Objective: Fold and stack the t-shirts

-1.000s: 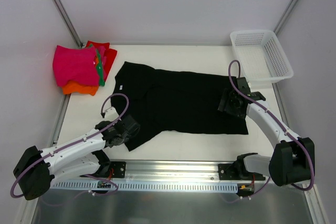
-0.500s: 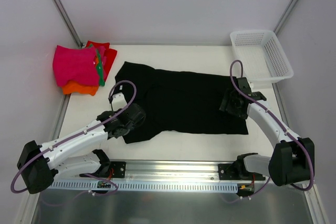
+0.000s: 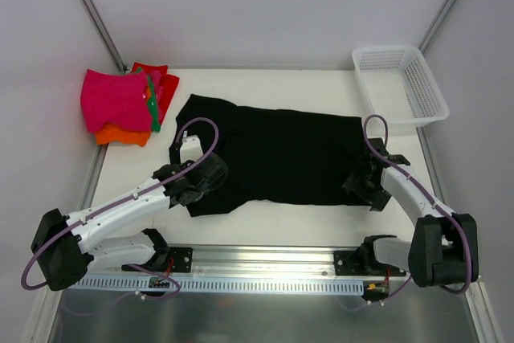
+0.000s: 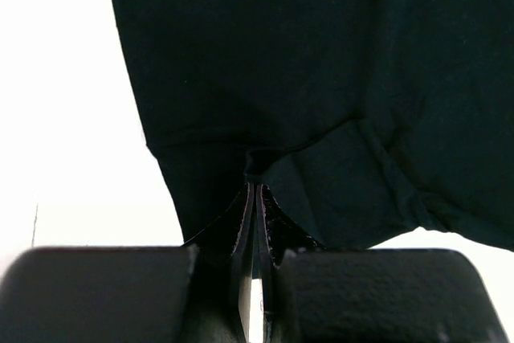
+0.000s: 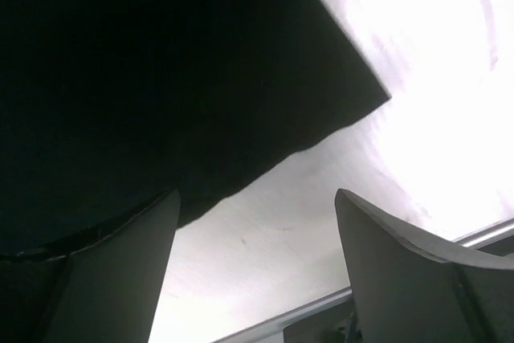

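Overhead, two wrist close-ups, shared t-shirt [image 3: 281,158]

Orange shirt [image 3: 120,136], red shirt [image 3: 165,86] mostly hidden under pink shirt [image 3: 116,100]; black shirt [image 4: 321,54] cropped by wrist-view edges.

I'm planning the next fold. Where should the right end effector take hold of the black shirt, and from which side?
The near right hem corner of the black shirt. It lies flat with bare table on two sides, so come down from above and pinch across the edge. The right end effector hangs open there.
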Tool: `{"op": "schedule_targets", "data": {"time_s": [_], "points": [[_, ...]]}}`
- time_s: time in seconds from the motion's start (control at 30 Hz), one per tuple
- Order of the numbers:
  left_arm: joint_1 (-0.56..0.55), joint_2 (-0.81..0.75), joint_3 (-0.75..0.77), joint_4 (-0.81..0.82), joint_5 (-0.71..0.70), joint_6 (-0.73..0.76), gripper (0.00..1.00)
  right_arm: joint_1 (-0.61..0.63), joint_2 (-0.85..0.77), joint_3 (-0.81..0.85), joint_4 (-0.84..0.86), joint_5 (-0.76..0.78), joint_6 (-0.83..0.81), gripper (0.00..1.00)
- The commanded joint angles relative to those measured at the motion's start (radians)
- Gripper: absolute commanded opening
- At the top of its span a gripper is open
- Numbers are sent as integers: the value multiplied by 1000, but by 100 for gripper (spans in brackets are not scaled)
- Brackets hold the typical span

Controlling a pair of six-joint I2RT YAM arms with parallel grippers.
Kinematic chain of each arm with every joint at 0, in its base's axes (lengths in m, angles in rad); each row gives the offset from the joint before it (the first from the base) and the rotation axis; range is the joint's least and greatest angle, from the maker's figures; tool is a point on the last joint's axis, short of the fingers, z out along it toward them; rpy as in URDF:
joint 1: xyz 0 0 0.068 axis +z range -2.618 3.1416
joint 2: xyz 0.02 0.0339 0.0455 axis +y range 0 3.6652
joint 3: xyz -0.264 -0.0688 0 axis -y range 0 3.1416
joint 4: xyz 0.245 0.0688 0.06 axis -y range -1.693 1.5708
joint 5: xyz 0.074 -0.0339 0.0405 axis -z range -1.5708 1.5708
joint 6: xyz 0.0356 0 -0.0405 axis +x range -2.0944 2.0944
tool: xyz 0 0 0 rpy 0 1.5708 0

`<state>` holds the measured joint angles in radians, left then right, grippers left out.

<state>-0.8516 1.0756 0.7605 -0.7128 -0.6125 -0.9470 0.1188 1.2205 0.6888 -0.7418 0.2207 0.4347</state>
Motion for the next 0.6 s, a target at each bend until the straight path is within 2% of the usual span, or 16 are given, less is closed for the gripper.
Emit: {"op": "schedule_targets", "data": {"time_s": [0.0, 0.1, 0.17, 0.27, 0.37, 0.43, 0.47, 0.57], "points": [[-6, 10, 0, 45, -9, 77, 0, -8, -50, -41, 8, -107, 88, 82], [0, 3, -36, 120, 32, 145, 0, -8, -133, -90, 42, -110, 159, 81], [12, -2, -65, 183, 85, 198, 0, -8, -260, -120, 82, -95, 197, 81], [61, -22, -110, 281, 182, 278, 0, -8, -442, -156, 90, -11, 269, 81], [124, -31, -141, 344, 264, 333, 0, -8, -530, -152, 42, 95, 314, 81], [157, -34, -151, 361, 292, 349, 0, -10, -506, -109, -19, 147, 322, 82], [160, -34, -156, 380, 313, 352, 0, -10, -443, -92, -42, 152, 325, 83], [169, -20, -159, 398, 341, 350, 0, -14, -307, -60, -79, 106, 358, 83]]}}
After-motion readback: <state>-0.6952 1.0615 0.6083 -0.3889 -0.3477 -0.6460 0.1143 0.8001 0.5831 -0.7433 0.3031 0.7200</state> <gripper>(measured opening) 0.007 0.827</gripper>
